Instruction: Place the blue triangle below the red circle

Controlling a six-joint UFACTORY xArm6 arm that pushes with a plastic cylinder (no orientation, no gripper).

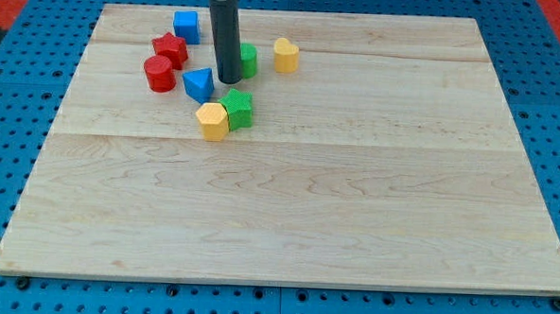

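Eight small blocks cluster in the upper left part of the wooden board. Nearest the view's bottom sit the yellow hexagon and, touching it on the right, the green star-like block. Just above them lies the blue triangle, with the red circle to its left, near but apart. My tip rests just right of the blue triangle; it is a plain rod with no pincer to open or close. Behind it a green block is partly hidden. Farther up are the red star-like block, the yellow heart and the blue square.
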